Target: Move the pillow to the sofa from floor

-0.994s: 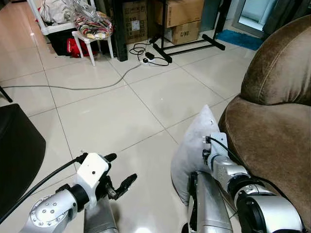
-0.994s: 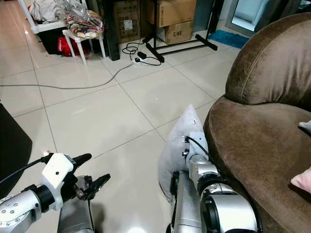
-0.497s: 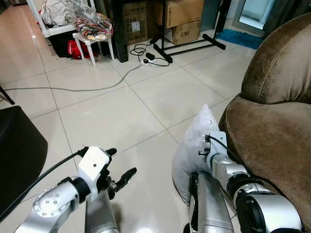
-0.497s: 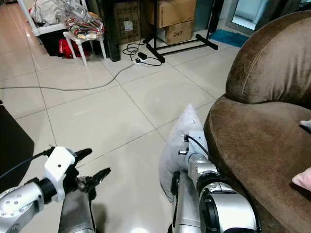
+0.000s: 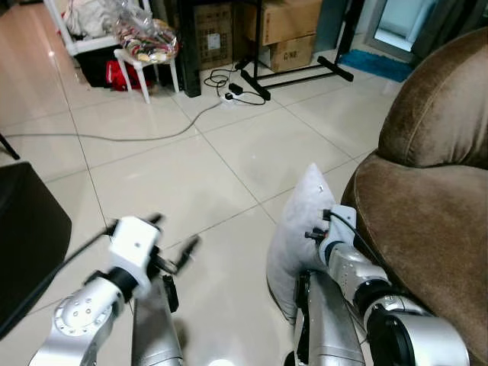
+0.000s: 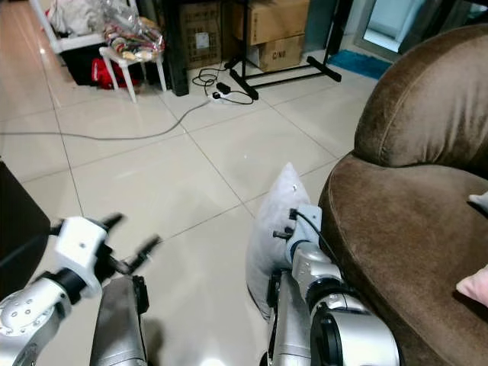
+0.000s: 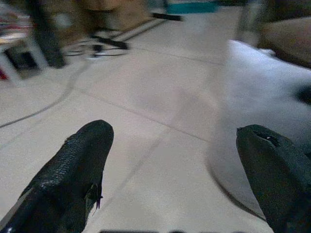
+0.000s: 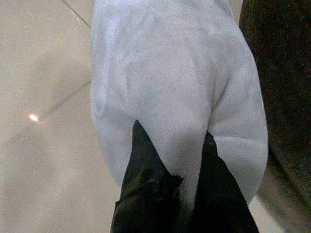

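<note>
pillow (image 5: 299,229): upright on floor (image 5: 191,175), leaning against sofa (image 5: 427,221) front | right hand (image 8: 170,160): pinching pillow's side, fingers closed on fabric | left hand (image 7: 175,165): fingers spread wide, apart from pillow, above floor

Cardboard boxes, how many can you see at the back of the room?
3. One cardboard box stands beside the black stand, a larger one sits on top behind the stand's post, and a smaller one lies under it. More may be hidden behind them.
</note>
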`<state>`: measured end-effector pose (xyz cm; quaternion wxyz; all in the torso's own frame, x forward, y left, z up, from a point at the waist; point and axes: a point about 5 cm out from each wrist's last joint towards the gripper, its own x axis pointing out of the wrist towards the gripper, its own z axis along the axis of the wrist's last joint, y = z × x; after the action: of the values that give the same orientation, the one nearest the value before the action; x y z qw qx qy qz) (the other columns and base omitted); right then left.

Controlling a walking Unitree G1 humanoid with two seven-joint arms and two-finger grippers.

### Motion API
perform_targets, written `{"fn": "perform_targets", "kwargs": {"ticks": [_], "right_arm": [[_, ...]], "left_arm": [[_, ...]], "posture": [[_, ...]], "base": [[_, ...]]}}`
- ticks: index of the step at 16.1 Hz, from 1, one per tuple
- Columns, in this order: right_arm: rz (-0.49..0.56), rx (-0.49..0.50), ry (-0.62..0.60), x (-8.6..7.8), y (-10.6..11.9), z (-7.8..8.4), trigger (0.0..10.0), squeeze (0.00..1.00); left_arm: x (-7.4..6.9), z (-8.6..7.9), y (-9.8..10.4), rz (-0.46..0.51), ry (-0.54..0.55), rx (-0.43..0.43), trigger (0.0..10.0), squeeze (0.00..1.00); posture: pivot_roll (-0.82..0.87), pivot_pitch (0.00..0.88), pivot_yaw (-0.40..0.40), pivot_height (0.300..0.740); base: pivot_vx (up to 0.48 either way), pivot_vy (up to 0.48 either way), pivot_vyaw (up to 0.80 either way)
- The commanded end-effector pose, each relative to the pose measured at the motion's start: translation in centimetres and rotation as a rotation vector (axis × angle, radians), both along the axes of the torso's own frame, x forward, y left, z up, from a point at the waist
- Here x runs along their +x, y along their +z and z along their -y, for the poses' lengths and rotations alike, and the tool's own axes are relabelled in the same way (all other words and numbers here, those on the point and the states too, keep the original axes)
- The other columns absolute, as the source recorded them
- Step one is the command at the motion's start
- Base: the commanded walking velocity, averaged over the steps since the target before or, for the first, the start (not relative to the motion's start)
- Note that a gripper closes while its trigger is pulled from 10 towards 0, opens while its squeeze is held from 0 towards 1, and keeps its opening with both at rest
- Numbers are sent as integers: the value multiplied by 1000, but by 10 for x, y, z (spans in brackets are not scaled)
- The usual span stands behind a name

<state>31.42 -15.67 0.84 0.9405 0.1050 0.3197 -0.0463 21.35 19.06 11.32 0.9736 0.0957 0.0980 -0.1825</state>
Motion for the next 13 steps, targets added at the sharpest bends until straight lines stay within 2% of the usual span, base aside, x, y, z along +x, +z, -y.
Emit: {"fn": "perform_targets", "kwargs": {"ticks": [1, 3, 4, 7, 8, 9, 10, 11, 13], "right_arm": [[101, 61, -14, 9, 15, 1, 0, 0], [280, 155, 23, 10, 49, -1, 0, 0], [322, 165, 27, 9, 59, -1, 0, 0], [571, 265, 1, -3, 123, 13, 0, 0], [602, 313, -5, -3, 132, 12, 0, 0], [761, 455, 87, -6, 181, 1, 10000, 0], [857, 460, 135, -5, 207, 0, 10000, 0], [962, 428, 61, 2, 237, 9, 10000, 0], [1034, 409, -33, 7, 264, 24, 10000, 0]], "left_arm": [[5, -6, 3, 31, 61, 30, 10000, 631], [14, -8, 11, 81, 101, 14, 10000, 596], [16, -8, 15, 94, 108, -1, 10000, 588], [23, -8, 27, 162, 151, 23, 10000, 573], [23, -7, 28, 163, 152, 22, 10000, 573], [23, -8, 34, 193, 165, -6, 10000, 561], [24, -9, 39, 213, 178, -15, 10000, 537], [27, -10, 48, 248, 194, -27, 10000, 510], [31, -9, 56, 284, 202, -22, 10000, 502]], "posture": [[6, 0, -45, 456], [-19, 0, -35, 456], [-22, 0, -33, 456], [-37, 0, -36, 456], [-37, 0, -36, 456], [-37, 0, -36, 456], [-38, 0, -41, 456], [-35, 0, -46, 456], [-20, 0, -61, 466]], "base": [[0, 0, 0], [0, 0, 0], [0, 0, 0], [0, 0, 0], [0, 0, 0], [0, 0, 0], [0, 0, 0], [0, 0, 0], [0, 0, 0]]}}
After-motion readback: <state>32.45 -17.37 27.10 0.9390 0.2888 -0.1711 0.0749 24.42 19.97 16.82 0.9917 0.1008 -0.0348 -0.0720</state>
